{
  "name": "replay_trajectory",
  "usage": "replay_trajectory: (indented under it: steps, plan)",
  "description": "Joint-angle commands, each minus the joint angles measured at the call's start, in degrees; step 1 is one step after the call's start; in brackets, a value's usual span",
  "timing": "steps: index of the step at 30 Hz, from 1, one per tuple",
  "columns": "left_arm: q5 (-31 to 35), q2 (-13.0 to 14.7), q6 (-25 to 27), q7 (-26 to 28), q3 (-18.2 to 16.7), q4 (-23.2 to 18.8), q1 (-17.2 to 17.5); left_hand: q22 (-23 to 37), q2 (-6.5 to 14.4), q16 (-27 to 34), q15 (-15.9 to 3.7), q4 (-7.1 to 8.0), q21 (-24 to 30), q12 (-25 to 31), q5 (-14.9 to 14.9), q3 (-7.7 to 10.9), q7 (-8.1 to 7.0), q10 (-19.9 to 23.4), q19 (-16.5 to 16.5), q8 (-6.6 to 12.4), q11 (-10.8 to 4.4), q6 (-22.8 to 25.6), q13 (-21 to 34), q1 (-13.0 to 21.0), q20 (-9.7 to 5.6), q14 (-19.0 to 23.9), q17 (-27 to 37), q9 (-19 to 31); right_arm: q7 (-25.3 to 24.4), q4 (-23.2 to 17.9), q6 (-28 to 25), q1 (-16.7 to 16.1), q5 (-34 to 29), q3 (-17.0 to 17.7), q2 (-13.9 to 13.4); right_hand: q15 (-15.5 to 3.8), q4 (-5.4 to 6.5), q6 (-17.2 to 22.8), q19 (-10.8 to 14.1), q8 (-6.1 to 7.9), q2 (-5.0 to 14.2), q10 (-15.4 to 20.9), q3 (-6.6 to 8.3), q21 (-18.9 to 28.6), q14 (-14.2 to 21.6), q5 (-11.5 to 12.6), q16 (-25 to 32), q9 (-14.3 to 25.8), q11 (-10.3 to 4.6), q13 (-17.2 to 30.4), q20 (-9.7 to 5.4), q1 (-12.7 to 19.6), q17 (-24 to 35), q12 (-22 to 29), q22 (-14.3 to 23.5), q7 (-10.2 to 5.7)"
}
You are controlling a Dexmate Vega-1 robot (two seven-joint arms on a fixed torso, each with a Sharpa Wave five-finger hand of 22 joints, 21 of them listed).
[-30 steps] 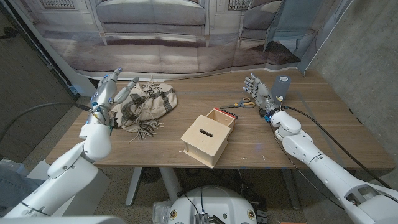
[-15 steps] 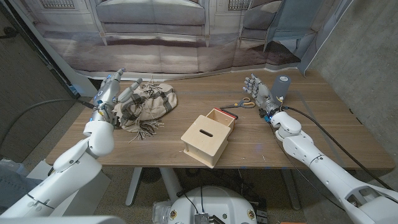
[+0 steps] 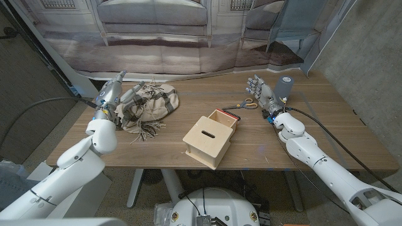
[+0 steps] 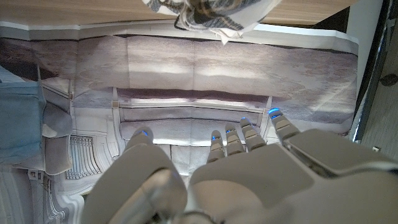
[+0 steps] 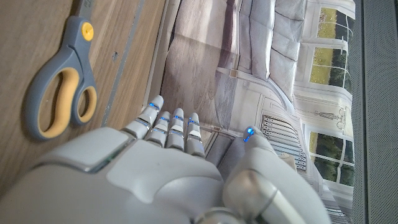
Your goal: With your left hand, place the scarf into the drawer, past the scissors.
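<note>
left robot hand spread wide, holding nothing, at the scarf's nine o'clock. soft, light, floppy heap, i'd bunch its middle, fringe will trail.

Count on the tabletop
One scarf, one scissors, one wooden drawer box, one grey cylinder

The left hand covers the scarf's near edge; the scissors' blades are cut off.
</note>
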Motion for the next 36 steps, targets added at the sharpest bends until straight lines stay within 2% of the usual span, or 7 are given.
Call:
replay_trajectory:
  steps: [1, 5, 10, 16, 29, 32, 36]
  plan:
    - [-0.8, 2.1, 4.0, 0.4, 2.4, 0.2, -2.0, 0.3, -0.3, 0.4, 0.84, -0.30, 0.5, -0.1, 0.1, -0.30, -0.17, -0.4, 0.4, 0.39, -0.22, -0.5, 0.1, 0.7, 1.07, 0.2, 0.3, 0.2, 0.0, 0.3, -0.1, 0.3, 0.0, -0.2, 0.3, 0.13, -0.28, 0.8, 0.5, 0.32, 0.38, 0.6, 0.18, -0.2, 0.5, -0.1, 0.0, 0.2, 0.20, 0.1, 0.08, 0.3, 0.2, 0.0, 0.1, 0.00]
    - [-0.5, 3.1, 3.5, 1.1, 3.6, 0.9, -3.0, 0.3, -0.6, 0.5, 1.67, -0.40, 0.5, 0.0, 0.1, -0.48, -0.23, -0.4, 0.8, 0.47, -0.14, -0.4, 0.2, 0.8, 1.31, 0.5, 0.3, 0.2, 0.1, 0.2, 0.0, 0.3, -0.3, -0.2, 0.1, 0.21, -0.30, 0.8, 0.6, 0.32, 0.40, 0.7, 0.17, -0.3, 0.5, -0.1, 0.0, 0.2, 0.27, 0.1, 0.04, 0.3, 0.1, 0.0, 0.1, 0.03]
    - [-0.4, 4.0, 4.6, 1.0, 5.4, 1.3, -4.8, 0.4, -1.3, 0.6, 2.81, -0.64, 0.7, 0.1, 0.0, -0.97, -0.66, -0.3, 1.7, 0.67, -0.84, -0.2, 0.2, 1.0, 1.53, 0.8, 0.4, 0.2, -0.2, -0.2, -0.1, 0.1, -0.2, -0.1, 0.1, 0.19, -0.32, 0.9, 0.7, 0.32, 0.42, 0.7, 0.15, -0.4, 0.5, -0.1, 0.0, 0.2, 0.29, 0.1, 0.00, 0.3, 0.1, 0.0, 0.1, 0.13]
    - [-1.2, 4.5, 5.2, 1.0, 7.0, 2.2, -6.5, 0.4, -1.7, 0.5, 2.99, -0.77, 0.8, 0.2, 0.0, -1.22, -0.95, -0.4, 2.1, 0.67, -1.12, -0.2, 0.2, 1.1, 1.59, 0.7, 0.4, 0.2, -0.4, -0.4, -0.3, -0.2, -0.1, 0.0, -0.1, 0.17, -0.36, 0.9, 0.7, 0.31, 0.45, 0.8, 0.12, -0.5, 0.5, -0.1, 0.0, 0.2, 0.24, 0.1, 0.03, 0.3, 0.1, 0.0, 0.2, 0.09]
    - [-1.7, 6.8, 10.9, -1.0, 12.1, 2.5, -11.5, 0.4, -3.1, 0.5, 4.20, -1.35, 0.9, 0.1, -0.1, -2.14, -1.31, -0.9, 3.1, 0.65, -1.11, -0.6, 0.3, 1.5, 1.73, 0.6, 0.4, 0.2, -0.1, 0.5, -0.3, 0.2, 0.1, 0.0, 0.1, 0.15, -0.41, 0.9, 0.8, 0.26, 0.51, 0.7, 0.04, -0.9, 0.6, -0.1, 0.0, 0.2, 0.23, 0.1, 0.12, 0.3, 0.2, -0.1, 0.2, -0.02]
    - [-1.8, 7.2, 12.5, -1.6, 13.4, 2.5, -12.8, 0.4, -3.8, 0.5, 4.23, -1.69, 0.9, 0.1, -0.1, -2.54, -2.10, -1.2, 3.4, 0.91, -1.54, -0.1, 0.3, 1.8, 1.77, 0.7, 0.4, 0.2, -0.1, 0.6, -0.3, 0.4, 0.1, 0.0, 0.2, 0.28, -0.43, 0.9, 0.8, 0.24, 0.52, 0.8, 0.02, -0.9, 0.6, -0.1, 0.0, 0.2, 0.20, 0.1, 0.13, 0.2, 0.2, -0.1, 0.2, -0.02]
    - [-2.1, 7.7, 14.8, -2.5, 15.0, 2.4, -14.4, 0.4, -4.3, 0.5, 4.63, -1.96, 0.9, 0.1, -0.2, -2.92, -2.28, -1.4, 3.9, 1.01, -1.28, 0.2, 0.3, 2.0, 1.78, 0.7, 0.4, 0.2, -0.2, 0.7, -0.3, 0.5, 0.0, -0.1, 0.2, 0.17, -0.44, 1.0, 0.9, 0.25, 0.54, 0.8, 0.01, -1.0, 0.6, -0.1, 0.0, 0.2, 0.27, 0.1, 0.12, 0.2, 0.2, -0.1, 0.2, 0.03]
